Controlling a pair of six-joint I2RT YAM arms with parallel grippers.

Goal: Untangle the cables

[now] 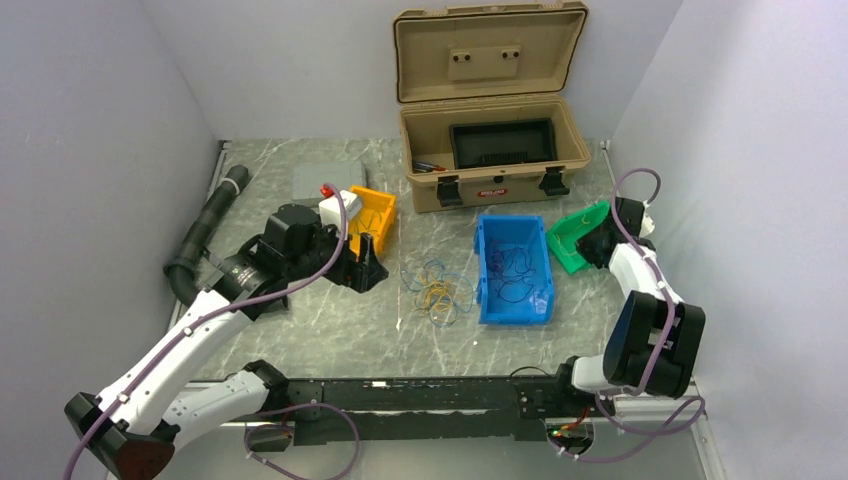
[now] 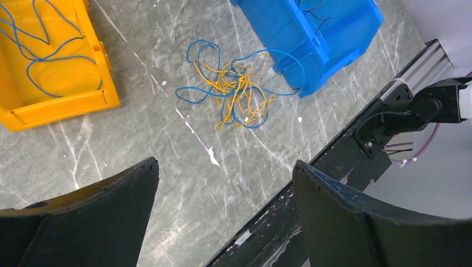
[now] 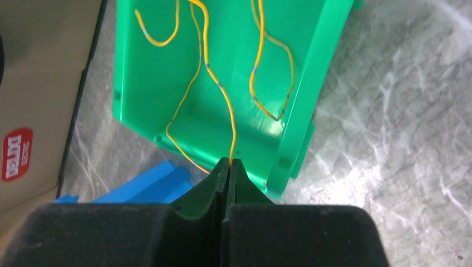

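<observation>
Right of blue bin (image 1: 515,310), yellow wire (image 3: 220,89) is being clamped by R end effector (image 3: 229,167); cables (image 1: 438,285) left of it are being faced by nearer, spread L end effector (image 2: 225,164).

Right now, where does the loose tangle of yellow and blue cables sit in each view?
Top external: the tangle lies mid-table, between the yellow bin and the blue bin.
Left wrist: the tangle is upper centre, beside the blue bin's corner.
Right wrist: not in it; only one yellow cable from the green bin, pinched in the shut fingers.
Shared landmark: the blue bin, a sliver at lower left in the right wrist view.
</observation>
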